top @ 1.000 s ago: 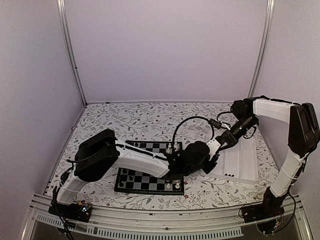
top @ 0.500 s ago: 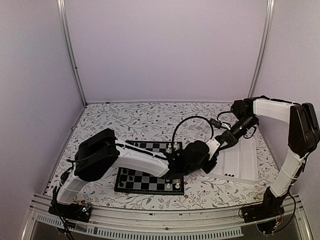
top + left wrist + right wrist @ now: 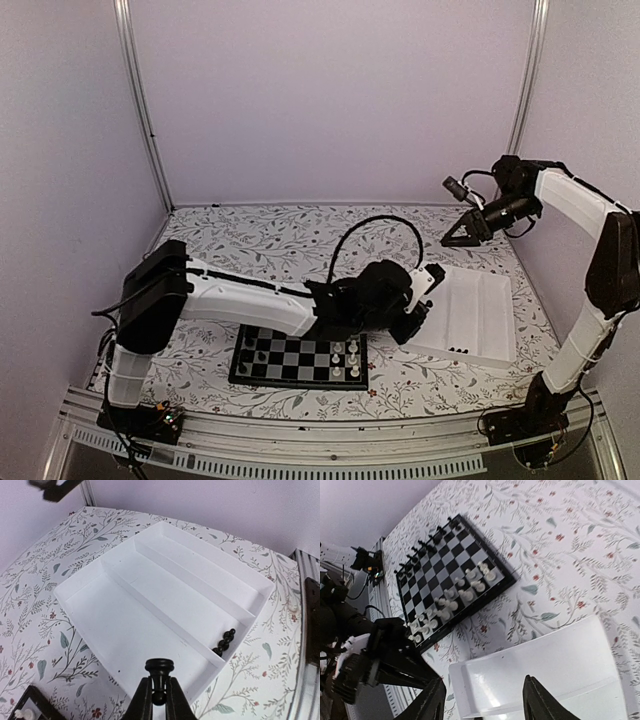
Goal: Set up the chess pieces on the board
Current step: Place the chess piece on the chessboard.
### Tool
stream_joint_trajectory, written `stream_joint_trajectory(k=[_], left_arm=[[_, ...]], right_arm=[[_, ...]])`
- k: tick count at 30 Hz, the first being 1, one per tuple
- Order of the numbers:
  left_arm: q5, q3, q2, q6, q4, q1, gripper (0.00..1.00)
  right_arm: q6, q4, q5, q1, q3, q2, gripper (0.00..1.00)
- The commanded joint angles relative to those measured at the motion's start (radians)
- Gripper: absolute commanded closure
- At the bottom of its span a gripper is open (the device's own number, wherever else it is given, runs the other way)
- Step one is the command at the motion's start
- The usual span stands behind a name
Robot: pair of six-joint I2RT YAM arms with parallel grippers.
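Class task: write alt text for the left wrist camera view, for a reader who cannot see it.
The left claw is shut on a black chess piece by a white tray with three long compartments. A few more black pieces lie at one end of the middle compartment.

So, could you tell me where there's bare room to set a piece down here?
The floral tabletop behind the black-and-grey chessboard is bare, as are the two outer compartments of the white rectangular tray. Crowded: the board's two ends, and the middle compartment's end holding small black pieces.
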Motion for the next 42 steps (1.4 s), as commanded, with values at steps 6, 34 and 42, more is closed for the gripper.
stream_joint_trajectory(k=[6,34,42], left_arm=[[0.195,-0.031,-0.342,-0.079,-0.803,0.143,0.91],[0.176,0.045,-0.169,0.033,-1.412,0.309,0.94],[0.185,0.066,-0.11,0.034,-1.415,0.308,0.88]], right_arm=[[0.054,0.4,-0.075,-0.075,-0.26,-0.16,0.02],[-0.012,0.507,-0.134,-0.074,-0.44,-0.315,0.01],[-0.02,0.502,-0.135,-0.075,-0.441,-0.306,0.01]])
